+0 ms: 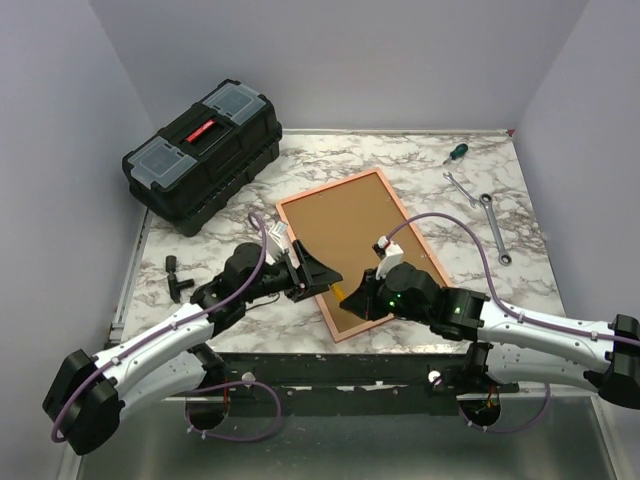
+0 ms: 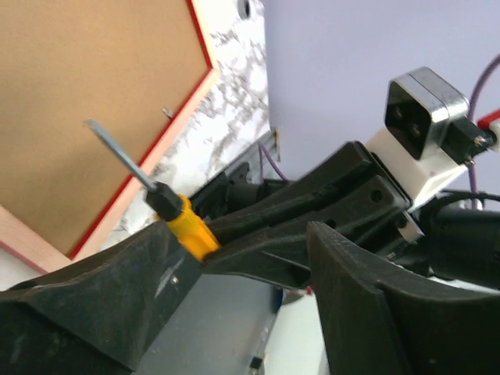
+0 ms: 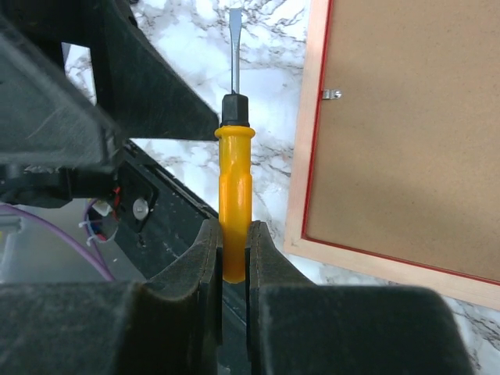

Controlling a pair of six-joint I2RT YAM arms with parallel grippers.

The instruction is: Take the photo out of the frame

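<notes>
The frame (image 1: 330,187) lies face down in the middle of the marble table, its brown backing board (image 1: 350,240) up; a red inner edge shows in the right wrist view. The photo is hidden beneath the board. My right gripper (image 3: 234,234) is shut on the yellow handle of a flat screwdriver (image 3: 234,172), whose blade points away beside the frame's rim (image 3: 301,156). A metal clip (image 3: 331,94) sits on the board's edge. My left gripper (image 2: 246,234) stands open right against the right gripper (image 1: 352,300). The screwdriver (image 2: 187,223) is by its left finger.
A black toolbox (image 1: 200,155) stands at the back left. A green-handled screwdriver (image 1: 455,152) and two wrenches (image 1: 495,225) lie at the back right. A small black part (image 1: 178,278) lies near the left edge. Both arms crowd the frame's near corner.
</notes>
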